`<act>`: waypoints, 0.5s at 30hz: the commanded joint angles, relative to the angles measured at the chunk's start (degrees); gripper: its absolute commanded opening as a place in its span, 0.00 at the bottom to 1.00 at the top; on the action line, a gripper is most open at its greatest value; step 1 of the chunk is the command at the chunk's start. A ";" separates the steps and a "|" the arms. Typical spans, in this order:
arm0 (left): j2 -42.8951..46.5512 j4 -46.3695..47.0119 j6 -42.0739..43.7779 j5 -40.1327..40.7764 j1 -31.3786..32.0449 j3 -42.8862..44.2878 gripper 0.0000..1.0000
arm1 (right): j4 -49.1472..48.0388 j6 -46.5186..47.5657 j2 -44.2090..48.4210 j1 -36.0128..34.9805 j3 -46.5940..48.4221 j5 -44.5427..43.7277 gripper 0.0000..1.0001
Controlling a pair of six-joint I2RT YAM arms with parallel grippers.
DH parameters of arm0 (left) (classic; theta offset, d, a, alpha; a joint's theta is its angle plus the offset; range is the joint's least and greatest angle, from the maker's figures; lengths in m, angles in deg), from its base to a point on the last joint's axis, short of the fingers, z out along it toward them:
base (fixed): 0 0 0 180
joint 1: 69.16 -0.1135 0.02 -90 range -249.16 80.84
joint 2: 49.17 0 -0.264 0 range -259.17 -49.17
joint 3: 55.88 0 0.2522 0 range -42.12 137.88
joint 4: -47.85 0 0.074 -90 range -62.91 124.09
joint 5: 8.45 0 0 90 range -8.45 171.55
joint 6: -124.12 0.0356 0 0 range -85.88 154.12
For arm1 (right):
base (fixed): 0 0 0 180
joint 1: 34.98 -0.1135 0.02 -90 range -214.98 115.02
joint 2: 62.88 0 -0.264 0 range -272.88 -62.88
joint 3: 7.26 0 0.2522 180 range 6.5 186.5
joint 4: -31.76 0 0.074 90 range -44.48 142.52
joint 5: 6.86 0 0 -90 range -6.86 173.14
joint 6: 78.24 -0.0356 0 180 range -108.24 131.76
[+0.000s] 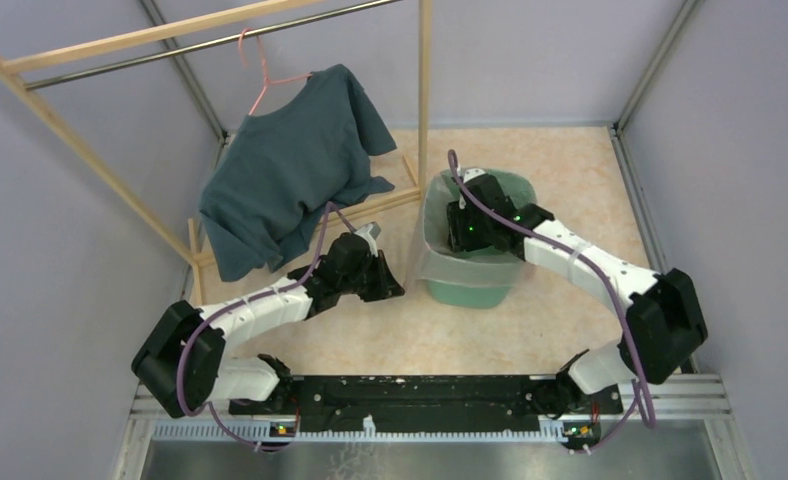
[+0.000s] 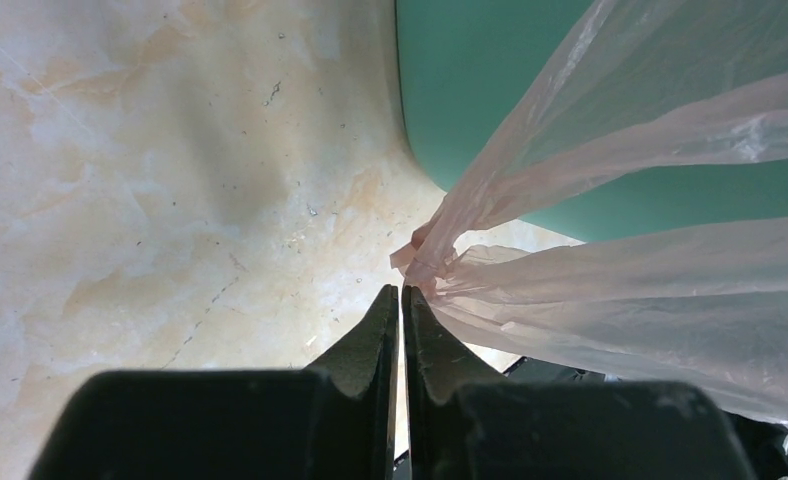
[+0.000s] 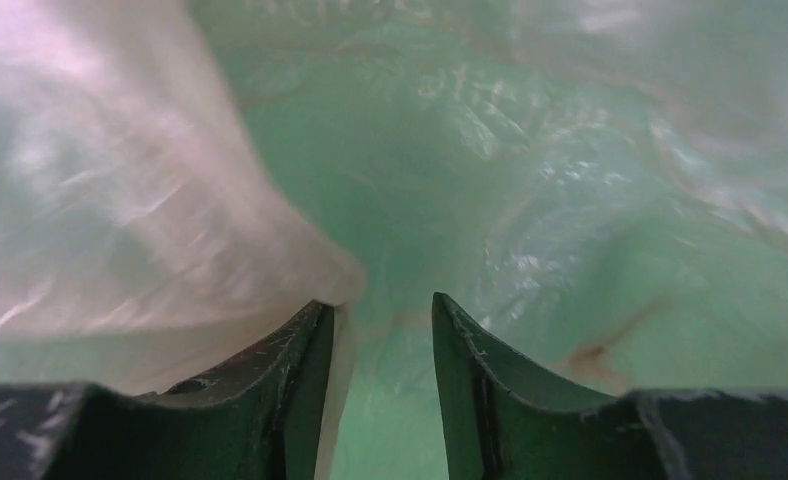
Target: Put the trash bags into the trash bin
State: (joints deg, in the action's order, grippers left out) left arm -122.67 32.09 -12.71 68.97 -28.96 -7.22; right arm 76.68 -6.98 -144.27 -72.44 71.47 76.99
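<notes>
The mint-green trash bin [image 1: 482, 290] stands right of centre on the floor. The pale-pink trash bag [image 1: 433, 255] hangs over its left rim and lines the inside. My left gripper [image 1: 394, 288] is low on the floor just left of the bin. In the left wrist view it [image 2: 402, 292] is shut, and the bag's knotted corner [image 2: 432, 258] sits right at its tips, in front of the bin wall [image 2: 490, 80]. My right gripper [image 1: 462, 238] reaches down into the bin. It [image 3: 380, 302] is open, with bag film [image 3: 120, 200] draped over its left finger [image 3: 290, 350].
A dark teal shirt [image 1: 290, 170] hangs on a pink hanger [image 1: 260, 75] from a wooden clothes rack [image 1: 425, 90] at the back left. The rack's foot bar [image 1: 390, 200] lies close behind the left gripper. Grey walls enclose the floor on three sides.
</notes>
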 commanded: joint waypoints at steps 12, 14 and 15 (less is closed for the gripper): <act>1.46 -0.13 0.23 0.57 0.90 0.88 0.12 | -4.45 -0.08 -3.74 -0.33 0.41 -1.26 0.53; 1.63 -0.44 0.53 0.95 0.92 0.60 0.15 | -1.94 1.10 -1.61 -0.26 0.60 -3.59 0.58; 1.79 -0.54 0.66 1.17 0.91 0.30 0.19 | -0.91 1.53 -0.47 -0.33 0.67 -4.81 0.60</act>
State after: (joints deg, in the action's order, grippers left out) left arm -122.40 32.05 -12.80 69.01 -28.24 -7.20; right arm 72.20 -7.49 -150.56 -72.48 69.50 77.47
